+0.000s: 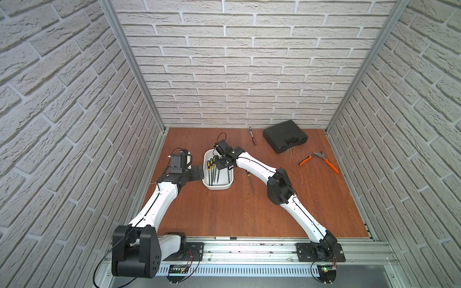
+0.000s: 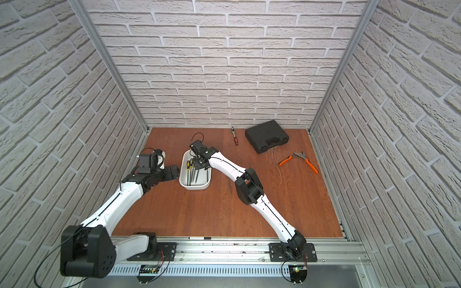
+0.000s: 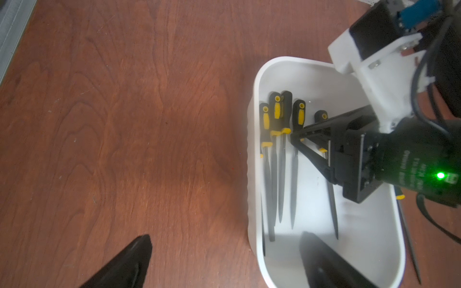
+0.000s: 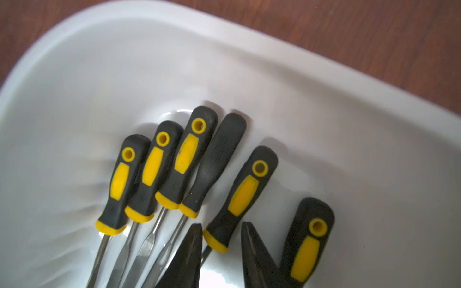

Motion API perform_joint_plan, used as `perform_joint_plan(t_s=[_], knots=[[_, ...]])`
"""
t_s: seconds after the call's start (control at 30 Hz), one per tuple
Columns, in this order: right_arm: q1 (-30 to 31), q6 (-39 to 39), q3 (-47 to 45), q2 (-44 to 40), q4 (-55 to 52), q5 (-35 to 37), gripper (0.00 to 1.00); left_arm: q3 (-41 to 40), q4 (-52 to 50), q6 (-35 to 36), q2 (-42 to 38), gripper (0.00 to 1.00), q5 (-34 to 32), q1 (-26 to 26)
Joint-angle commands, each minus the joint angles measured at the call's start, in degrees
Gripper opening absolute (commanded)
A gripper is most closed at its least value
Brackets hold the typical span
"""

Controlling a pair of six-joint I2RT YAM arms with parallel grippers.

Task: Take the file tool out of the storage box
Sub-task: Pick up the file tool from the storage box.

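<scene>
Nearest the rail, the left gripper (image 1: 198, 172) hangs wide open just beside the storage box (image 1: 216, 186); a loose file (image 1: 250, 183) lies out on the table (image 1: 224, 214). Farther in, the right gripper (image 4: 221, 225) straddles a file handle (image 4: 242, 194) inside the box, unclenched, so grasp and lift remain

The left end effector (image 3: 225, 239) is held with jaws spread wide; the right end effector (image 4: 221, 225) is pointed downward, jaws narrowly parted.

White storage box (image 1: 216, 187), six yellow-black files (image 4: 185, 154) flat inside
</scene>
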Motion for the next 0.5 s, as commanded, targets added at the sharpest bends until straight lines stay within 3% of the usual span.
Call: perform_joint_plan(t_s=[0.0, 0.47], knots=[[0.3, 0.4, 1.2, 1.6, -1.1, 0.8, 0.32, -0.5, 0.7, 0.3, -1.0, 0.99, -0.6, 0.4], [1.5, 1.0, 3.3, 4.2, -5.1, 3.0, 0.26, -0.1, 0.0, 0.6, -1.1, 0.98, -0.7, 0.4]])
